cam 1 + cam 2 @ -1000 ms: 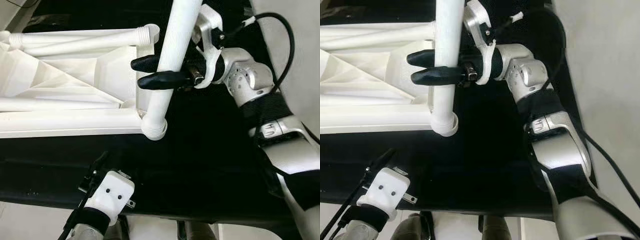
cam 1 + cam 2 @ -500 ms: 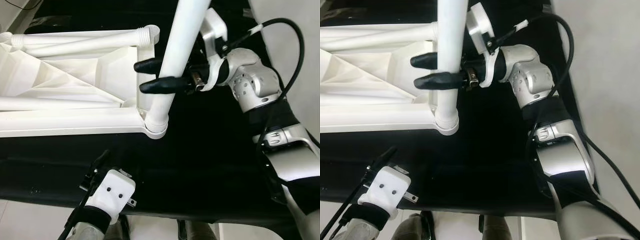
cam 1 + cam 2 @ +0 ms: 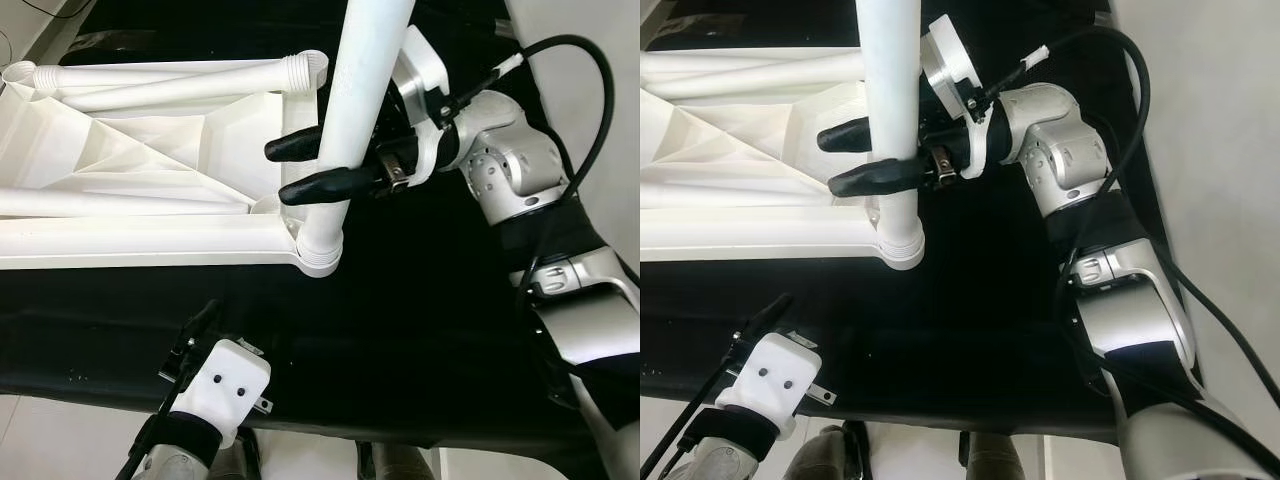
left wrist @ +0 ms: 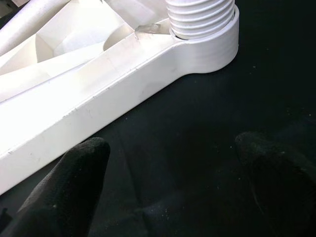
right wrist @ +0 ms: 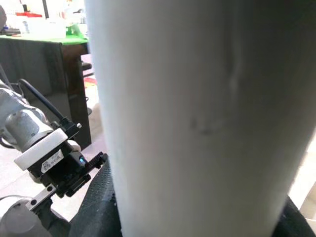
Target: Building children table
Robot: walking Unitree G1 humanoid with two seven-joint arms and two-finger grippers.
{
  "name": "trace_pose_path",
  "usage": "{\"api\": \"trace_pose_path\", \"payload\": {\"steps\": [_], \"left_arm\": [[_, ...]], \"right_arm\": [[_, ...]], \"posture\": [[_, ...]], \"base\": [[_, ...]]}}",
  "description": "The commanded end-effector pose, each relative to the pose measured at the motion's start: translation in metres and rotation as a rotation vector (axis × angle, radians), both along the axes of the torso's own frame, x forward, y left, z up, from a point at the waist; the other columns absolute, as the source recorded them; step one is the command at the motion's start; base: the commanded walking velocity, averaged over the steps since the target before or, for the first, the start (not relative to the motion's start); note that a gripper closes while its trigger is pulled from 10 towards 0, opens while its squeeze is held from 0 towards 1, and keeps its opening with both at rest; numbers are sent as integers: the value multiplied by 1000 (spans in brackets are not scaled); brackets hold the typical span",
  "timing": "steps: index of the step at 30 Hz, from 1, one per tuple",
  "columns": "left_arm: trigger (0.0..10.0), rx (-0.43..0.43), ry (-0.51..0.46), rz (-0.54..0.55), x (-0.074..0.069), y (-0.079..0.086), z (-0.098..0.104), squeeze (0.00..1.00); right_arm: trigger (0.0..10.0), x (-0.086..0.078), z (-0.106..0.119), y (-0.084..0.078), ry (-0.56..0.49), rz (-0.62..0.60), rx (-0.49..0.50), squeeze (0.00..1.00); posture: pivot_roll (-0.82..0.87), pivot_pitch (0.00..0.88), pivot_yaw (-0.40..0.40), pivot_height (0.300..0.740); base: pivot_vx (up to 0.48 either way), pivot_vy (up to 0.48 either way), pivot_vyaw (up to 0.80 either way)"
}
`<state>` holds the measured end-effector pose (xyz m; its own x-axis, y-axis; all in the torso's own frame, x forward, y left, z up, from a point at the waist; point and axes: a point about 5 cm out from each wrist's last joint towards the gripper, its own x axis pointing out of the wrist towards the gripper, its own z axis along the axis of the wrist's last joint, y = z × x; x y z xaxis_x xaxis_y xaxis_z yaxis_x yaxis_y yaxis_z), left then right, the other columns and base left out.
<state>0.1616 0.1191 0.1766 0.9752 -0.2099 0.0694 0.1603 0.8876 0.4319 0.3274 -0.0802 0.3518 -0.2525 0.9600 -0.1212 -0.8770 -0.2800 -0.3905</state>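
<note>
Right gripper [image 3: 305,166] clamped on leg [image 3: 355,110]; since 1 s ago its threaded end went from off-corner into tabletop [image 3: 150,240] socket at 6 o'clock. Ready to screw. Left gripper [image 4: 168,163] wide, idle.

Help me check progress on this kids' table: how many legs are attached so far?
At least 3 visible: one upright leg in the near corner socket, held by the right gripper; the others in the frame, lying flat. More may be hidden.

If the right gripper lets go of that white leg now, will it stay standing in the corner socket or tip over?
Probably it tips. The white leg leans from its threaded end in the corner socket of the table frame, and how far it is screwed in isn't clear. It looks stiff, smooth plastic, so it could slip in the right gripper and roll on the black mat.
</note>
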Motion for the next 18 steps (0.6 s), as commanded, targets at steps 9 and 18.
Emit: {"api": "trace_pose_path", "payload": {"steps": [9, 18], "left_arm": [[10000, 16, 41, 13, -1, 0, -9, 0], [10000, 16, 38, 14, 0, 0, -8, 0]], "right_arm": [[10000, 11, -17, 11, 60, -116, -97, 0], [10000, 20, -18, 13, 69, -219, -95, 0]], "posture": [[6, 357, -16, 740], [1, 361, -16, 740]], "base": [[0, 0, 0], [0, 0, 0]]}}
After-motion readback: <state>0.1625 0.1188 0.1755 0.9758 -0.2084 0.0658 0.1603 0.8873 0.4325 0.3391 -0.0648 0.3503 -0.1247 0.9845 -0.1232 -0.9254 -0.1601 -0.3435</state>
